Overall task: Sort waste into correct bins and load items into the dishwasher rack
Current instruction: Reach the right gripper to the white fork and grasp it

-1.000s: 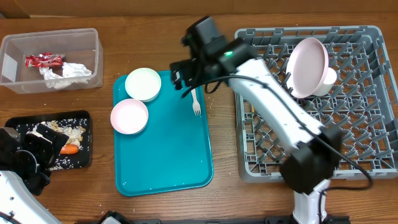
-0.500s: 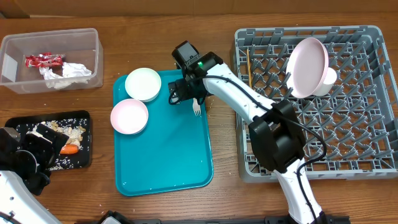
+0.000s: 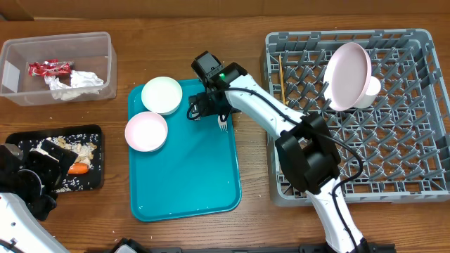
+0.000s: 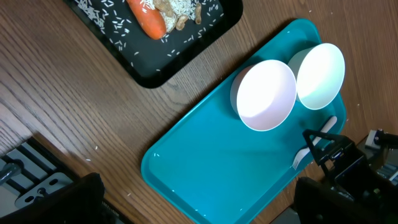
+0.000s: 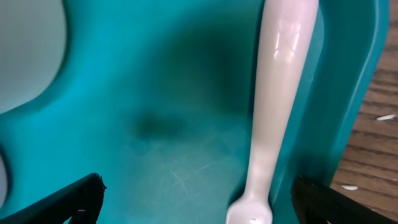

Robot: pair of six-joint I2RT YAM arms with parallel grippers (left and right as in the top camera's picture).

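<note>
My right gripper [image 3: 208,107] hangs open low over the top right corner of the teal tray [image 3: 183,183]. The white fork [image 5: 280,93] lies between its fingers, nearer the right one, and neither finger touches it. On the tray's left stand a white bowl [image 3: 162,95] and a pink bowl [image 3: 146,131]. The grey dishwasher rack [image 3: 415,176] holds a pink plate [image 3: 348,76], a white cup [image 3: 373,86] and chopsticks [image 3: 280,70]. The clear tub [image 3: 14,53] holds a red wrapper [image 3: 49,67] and a napkin [image 3: 74,83]. A carrot piece [image 3: 79,168] and rice lie in the black tray [image 3: 98,133]. My left gripper [image 4: 193,202] is open and empty, high above the table.
Stray rice grains lie on the wooden table beside the teal tray's right rim [image 5: 348,112]. The rack stands close to the tray's right side. My left arm [image 3: 17,190] sits at the front left corner, beside the black tray.
My right arm has come straight down to the fork on the tray, jaws open throughout. The left arm has not moved.
</note>
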